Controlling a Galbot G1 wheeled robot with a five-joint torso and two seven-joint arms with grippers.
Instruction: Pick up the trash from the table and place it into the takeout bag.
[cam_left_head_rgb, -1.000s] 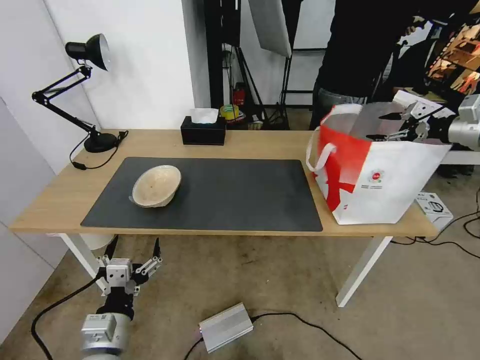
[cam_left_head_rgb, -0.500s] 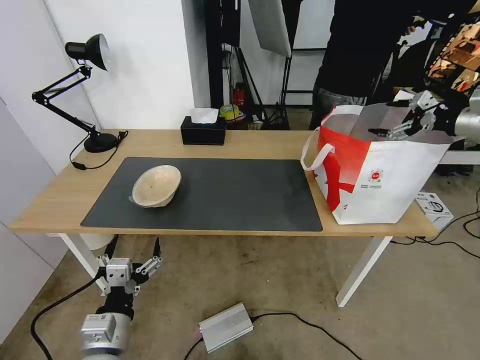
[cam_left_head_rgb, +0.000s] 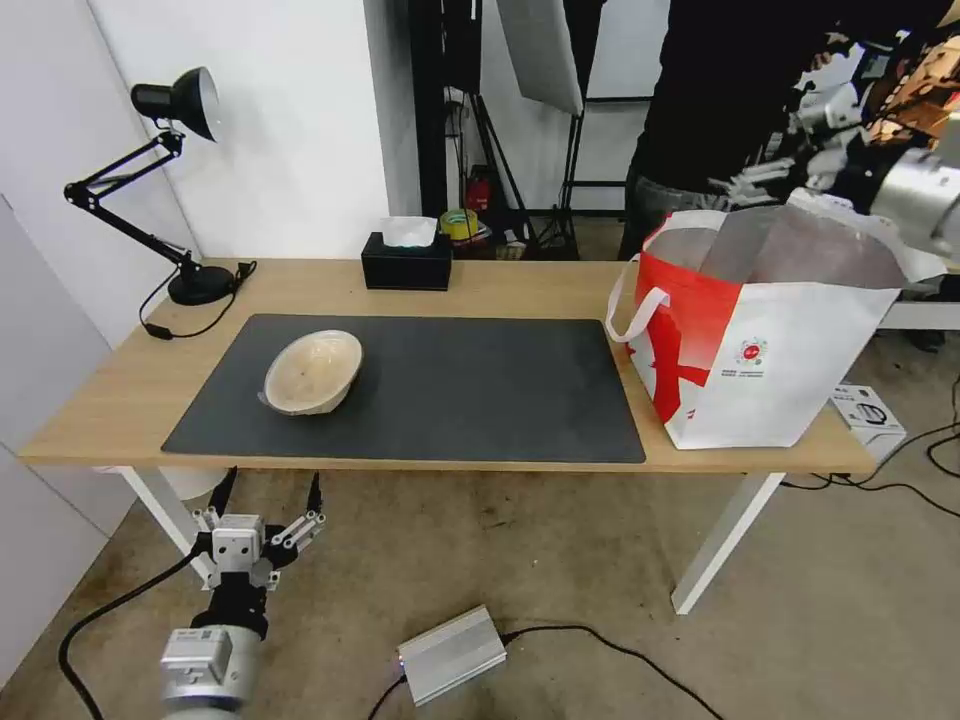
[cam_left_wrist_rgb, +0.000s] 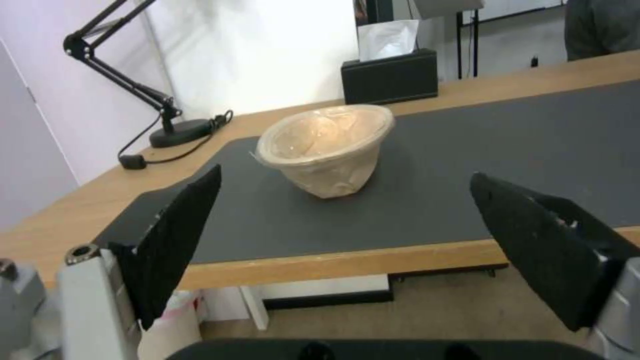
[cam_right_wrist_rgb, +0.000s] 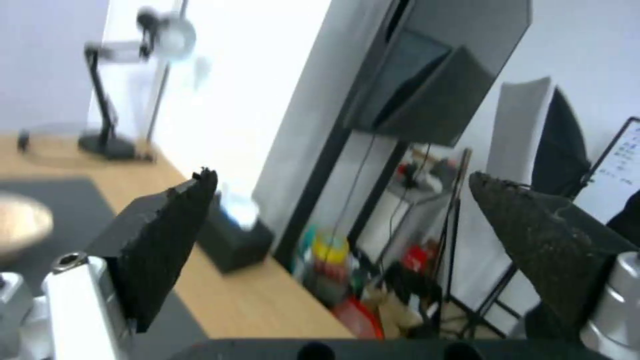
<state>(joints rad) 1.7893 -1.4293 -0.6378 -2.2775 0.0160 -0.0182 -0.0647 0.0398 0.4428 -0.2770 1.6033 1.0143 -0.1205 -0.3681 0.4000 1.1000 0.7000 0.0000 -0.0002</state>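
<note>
Where matte mat (cam_left_head_rgb: 450, 390) lies, round pulp bowl (cam_left_head_rgb: 312, 372) tilts.

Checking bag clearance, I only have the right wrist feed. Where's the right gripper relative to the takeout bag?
Observer: In the head view the right gripper is above the takeout bag, over its open top at the far rim, not inside it.
Operator: Holding anything?
Observer: No. Its fingers are spread apart with nothing between them.
Operator: What trash is left on the table?
Observer: One beige pulp bowl, tilted, on the left part of the dark grey mat.
Operator: Left gripper?
Observer: The left gripper is open, low in front of the table's near edge, below and in front of the bowl.
</note>
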